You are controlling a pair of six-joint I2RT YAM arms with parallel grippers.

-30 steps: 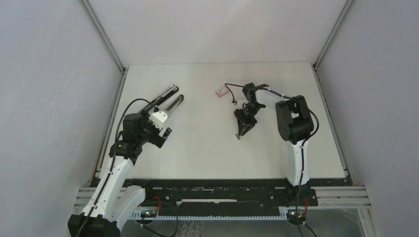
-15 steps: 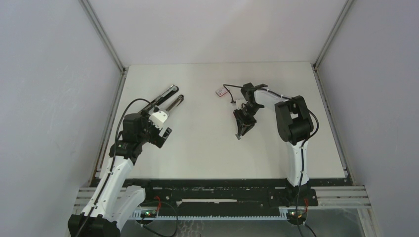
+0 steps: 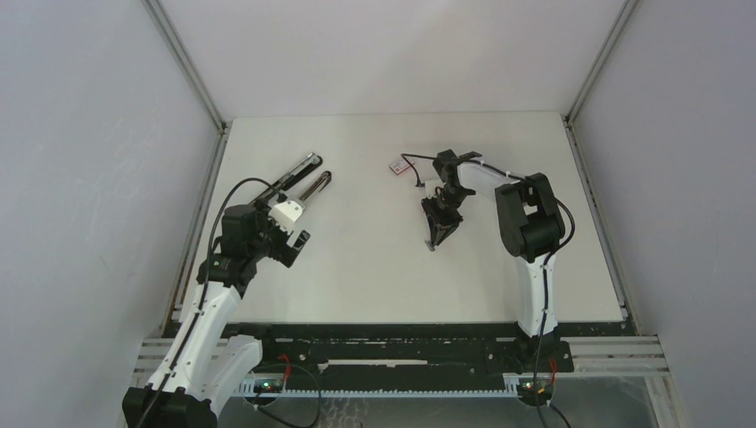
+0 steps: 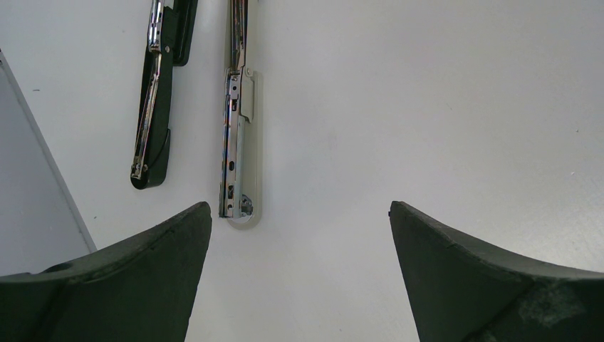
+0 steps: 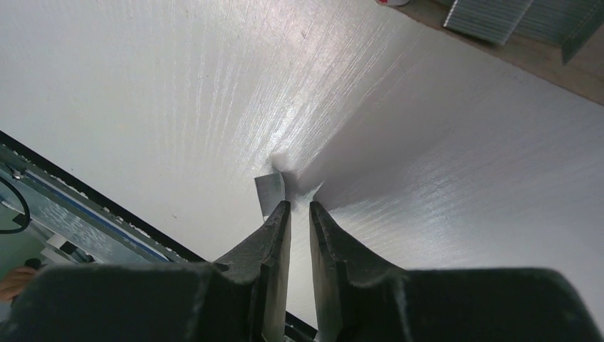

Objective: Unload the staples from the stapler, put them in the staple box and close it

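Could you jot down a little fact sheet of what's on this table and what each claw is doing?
Staplers: one black, one pale, side by side on the table
Left gripper: wide open, empty, staplers just ahead
Right gripper: jaws nearly together, slim gap
Staples: small strip lying at its fingertip
Red-and-white box: beyond the right gripper

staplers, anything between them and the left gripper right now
Nothing visible. In the left wrist view only bare table lies between the open left gripper and the near ends of the staplers.
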